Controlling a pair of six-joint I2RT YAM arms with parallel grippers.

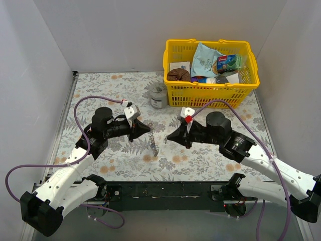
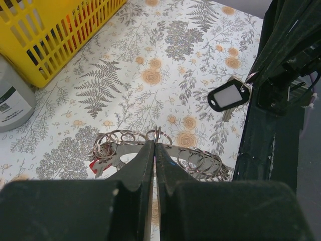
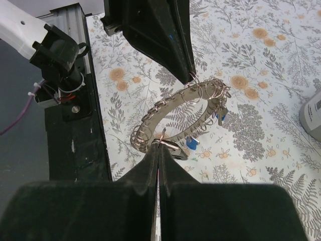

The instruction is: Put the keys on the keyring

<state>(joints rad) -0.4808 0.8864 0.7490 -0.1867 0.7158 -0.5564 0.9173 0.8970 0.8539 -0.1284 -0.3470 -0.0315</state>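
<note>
**Silvery keyring hung from the left jaws, tagged key at the right**

Steel loop, the keyring (image 3: 155,111), hangs above the floral bench (image 1: 115,85) between the two arms. The jaws of the left gripper (image 2: 154,144) are pressed together on one small split ring at its top. The jaws of the right gripper (image 3: 159,149) are likewise pressed together and appear to pinch the wire ring of a black key tag (image 2: 229,96), held just beside the loop.

Handling (judged): the loop is light, thin and hard, and it hangs freely from a single point, so it will likely swing and twist when nudged. Bare wire is slippery between flat pads. The surest hold is probably on the flat band itself or square across one split ring. The small rings crowd together and may snag one another.

Counts:
- Keyring: one, carrying many small split rings, too closely packed to count.
- Blue tags (image 3: 190,143): two.
- Red tag (image 2: 94,166): one.
- Black key tag: one.
- Yellow basket (image 1: 210,89): one, holding groceries.
- Grey tin (image 1: 158,95): one, just beside the basket.
</note>
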